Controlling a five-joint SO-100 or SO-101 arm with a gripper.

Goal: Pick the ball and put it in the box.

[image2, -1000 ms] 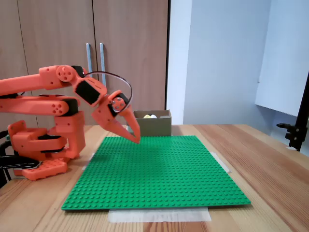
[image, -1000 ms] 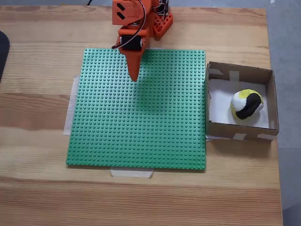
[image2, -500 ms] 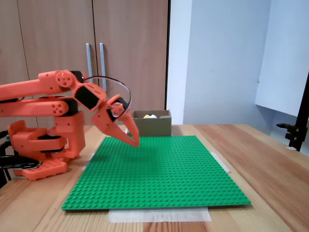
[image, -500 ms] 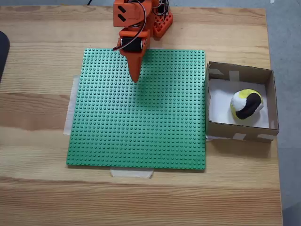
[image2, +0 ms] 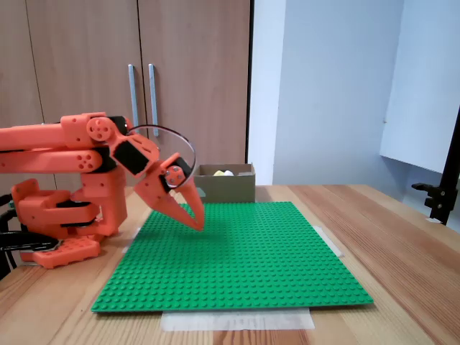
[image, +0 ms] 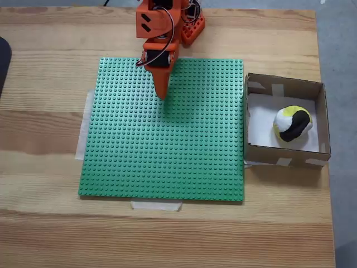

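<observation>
Lowered and drawn slightly back toward the arm's base over the last second: the orange two-finger pincer (image: 162, 95), whose tip now hangs closer to the green studded baseplate (image: 167, 151) in both fixed views; ball and box have not shifted.

Pincer: orange plastic, fingers pressed together to a single point, holding nothing. Tip (image2: 197, 224) sits just above the plate's far-left region in the side-on fixed view, not visibly touching the studs.

Arm: orange printed segments folded low, base block (image2: 61, 215) standing on the counter at the plate's far edge.

Baseplate: large square, taped to the pale wooden counter (image: 44, 139) with strips of pale tape showing at its near and left edges in the top-down fixed view.

Box: shallow square brown cardboard box (image: 321, 120) with white floor and pale tape on its walls, set just beside the plate's right edge in the top-down view; behind the pincer in the side-on view (image2: 237, 185).

Ball: small soft ball patched yellow, white and black (image: 293, 123), resting inside the box toward its right wall, well apart from the pincer and to its right in the top-down view.

Assessment: with the ball already lying in the box and the pincer empty, the task appears complete; the arm seems to be settling toward rest. Any further reach would have to go rightward across the plate.
</observation>
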